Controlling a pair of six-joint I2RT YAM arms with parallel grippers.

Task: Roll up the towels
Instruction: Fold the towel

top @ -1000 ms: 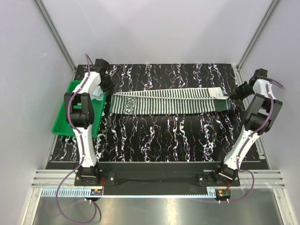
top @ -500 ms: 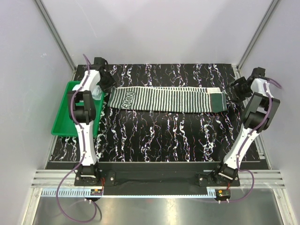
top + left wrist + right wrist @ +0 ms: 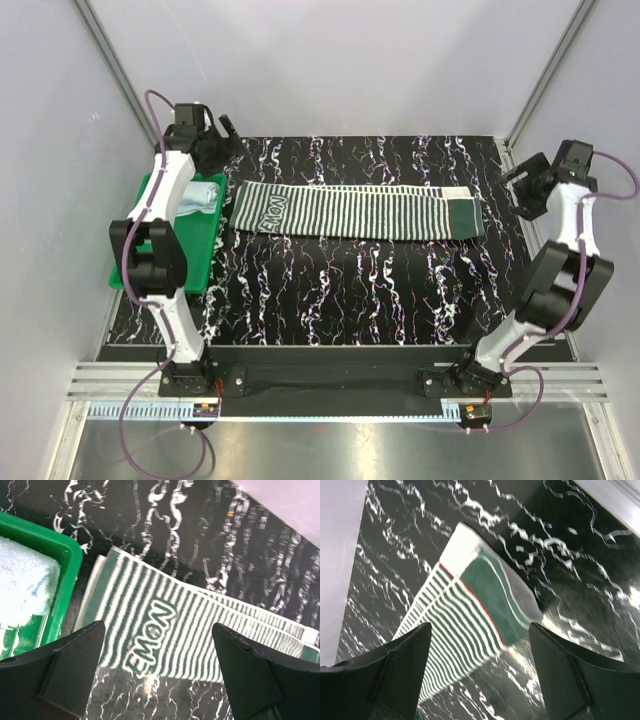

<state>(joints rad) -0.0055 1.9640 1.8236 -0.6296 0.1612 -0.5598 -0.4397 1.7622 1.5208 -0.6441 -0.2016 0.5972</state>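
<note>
Showing "EMON" lettering, striped towel (image 3: 200, 640).

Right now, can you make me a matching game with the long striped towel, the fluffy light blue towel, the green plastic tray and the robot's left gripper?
Things:
1. long striped cloth towel
2. fluffy light blue towel
3. green plastic tray
4. left gripper

Places or states:
A. lying in the tray
B. open, holding nothing
C. spread flat on the black marbled table
D. at the table's left edge

Pairs: 1-C, 2-A, 3-D, 4-B.
</note>
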